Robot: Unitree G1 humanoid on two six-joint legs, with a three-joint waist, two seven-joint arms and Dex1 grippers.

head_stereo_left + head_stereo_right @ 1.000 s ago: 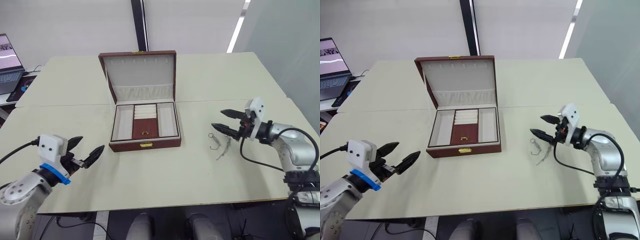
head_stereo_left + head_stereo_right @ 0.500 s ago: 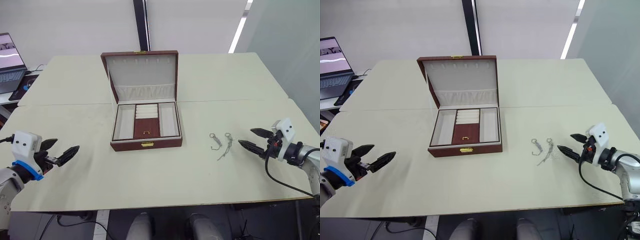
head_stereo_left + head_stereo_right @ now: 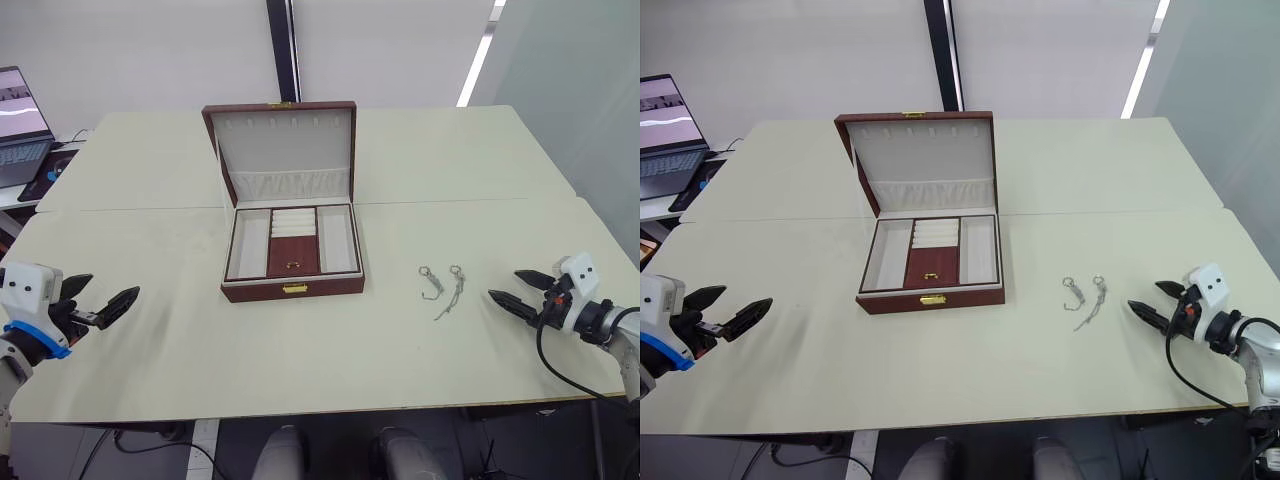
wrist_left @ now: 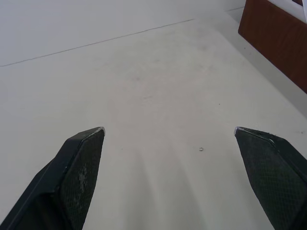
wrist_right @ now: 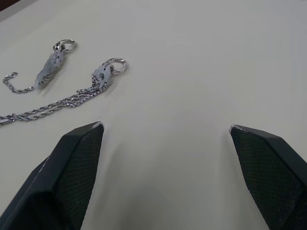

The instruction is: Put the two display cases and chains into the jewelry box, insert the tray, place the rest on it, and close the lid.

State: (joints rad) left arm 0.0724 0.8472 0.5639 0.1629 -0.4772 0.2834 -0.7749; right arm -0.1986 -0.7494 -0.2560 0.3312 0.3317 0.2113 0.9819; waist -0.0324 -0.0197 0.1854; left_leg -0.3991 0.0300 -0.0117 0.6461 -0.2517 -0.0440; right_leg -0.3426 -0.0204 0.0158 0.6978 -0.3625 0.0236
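Shiny metal chains [image 5: 57, 91], matt table [image 3: 480, 180]

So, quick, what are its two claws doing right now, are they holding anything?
Left gripper: fingers open, holding nothing, above bare table.
Right gripper: fingers open, holding nothing, near the chains but not touching them.

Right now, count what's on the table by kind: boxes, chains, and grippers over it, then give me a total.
Jewelry box, lid up, tray already inside: 1
Chains, lying right of the box: 2
Grippers, left and right, both open and empty: 2
Total: 5
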